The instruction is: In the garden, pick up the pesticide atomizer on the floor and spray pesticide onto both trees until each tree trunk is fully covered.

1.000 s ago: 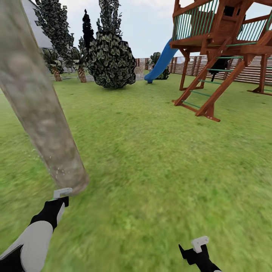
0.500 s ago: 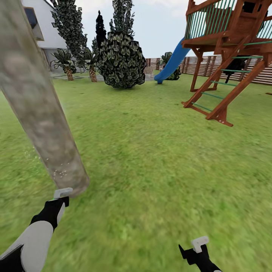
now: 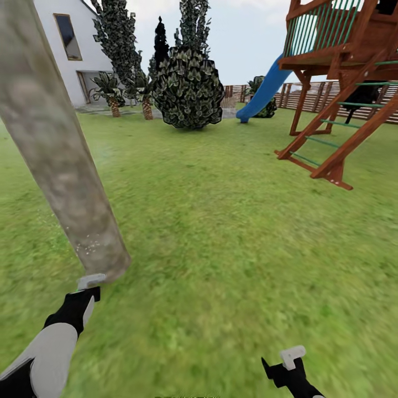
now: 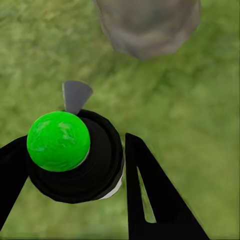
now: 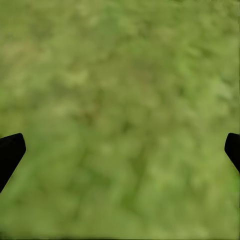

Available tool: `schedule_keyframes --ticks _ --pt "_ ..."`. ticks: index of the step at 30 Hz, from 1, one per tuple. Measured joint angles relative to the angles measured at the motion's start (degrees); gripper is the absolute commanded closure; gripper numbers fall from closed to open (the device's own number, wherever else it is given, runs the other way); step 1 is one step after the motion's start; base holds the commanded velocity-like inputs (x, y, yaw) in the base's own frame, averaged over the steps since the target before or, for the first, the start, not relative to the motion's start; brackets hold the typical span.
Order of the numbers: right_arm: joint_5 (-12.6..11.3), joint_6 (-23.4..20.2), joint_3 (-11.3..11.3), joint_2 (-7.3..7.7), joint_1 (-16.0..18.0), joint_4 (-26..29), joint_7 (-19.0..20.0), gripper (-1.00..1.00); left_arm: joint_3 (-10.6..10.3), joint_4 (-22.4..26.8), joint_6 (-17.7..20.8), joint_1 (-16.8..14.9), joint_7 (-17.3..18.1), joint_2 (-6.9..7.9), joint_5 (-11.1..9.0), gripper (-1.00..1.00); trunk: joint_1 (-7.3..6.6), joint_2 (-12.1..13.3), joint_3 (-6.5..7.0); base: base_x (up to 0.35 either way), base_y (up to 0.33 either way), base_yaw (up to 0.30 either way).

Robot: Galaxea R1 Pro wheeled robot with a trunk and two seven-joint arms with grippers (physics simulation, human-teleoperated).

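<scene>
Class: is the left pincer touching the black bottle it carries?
Touching. In the left wrist view the left pincer has its black fingers pressed against both sides of the pesticide atomizer, with no gap.

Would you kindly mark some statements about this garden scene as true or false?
1. The left hand grips a black bottle with a green ball top. True.
2. The right hand holds a bottle. False: it is open over bare green grass.
3. The mottled grey-brown tree trunk stands right beside the left hand. True.
4. The slide is red. False: it is blue.
5. White specks dot the trunk's base. True.
</scene>
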State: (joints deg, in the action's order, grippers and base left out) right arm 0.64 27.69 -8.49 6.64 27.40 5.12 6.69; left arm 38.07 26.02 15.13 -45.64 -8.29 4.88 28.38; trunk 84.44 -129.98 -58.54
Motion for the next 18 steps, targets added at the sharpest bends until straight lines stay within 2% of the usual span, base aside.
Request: schedule_keyframes --ticks 7,11,13,14,16,18 --pt "0.0 0.0 0.0 0.01 0.0 0.0 0.0 -1.0 -0.2 0.5 0.2 -1.2 1.0 0.08 0.0 1.0 -0.01 0.0 0.0 -0.004 -0.003 0.278" --pt "-0.1 0.0 0.0 0.02 0.0 0.0 0.0 -1.0 -0.8 0.4 1.0 -5.6 1.4 -0.69 0.1 1.0 -0.01 0.0 0.01 0.0 0.0 0.086" --pt "0.0 0.0 0.0 0.02 0.0 0.0 0.0 -1.0 -1.6 0.4 1.1 -6.8 3.7 -0.57 0.2 1.0 -0.01 0.0 0.0 0.0 0.0 0.008" --pt "0.0 0.0 0.0 0.02 0.0 0.0 0.0 -1.0 -2.6 0.4 1.4 -8.6 9.4 1.18 0.5 1.0 -0.01 0.0 0.01 0.0 0.0 0.0" --pt "0.0 0.0 0.0 0.05 0.0 0.0 0.0 -1.0 -2.8 0.6 2.2 -9.8 10.9 4.31 0.7 1.0 -0.01 0.0 0.0 0.0 0.0 0.0" --pt "0.0 0.0 0.0 0.09 0.0 0.0 0.0 -1.0 -2.9 0.5 2.6 -10.0 11.3 6.8 0.6 1.0 -0.01 0.0 0.0 0.0 0.0 0.0"
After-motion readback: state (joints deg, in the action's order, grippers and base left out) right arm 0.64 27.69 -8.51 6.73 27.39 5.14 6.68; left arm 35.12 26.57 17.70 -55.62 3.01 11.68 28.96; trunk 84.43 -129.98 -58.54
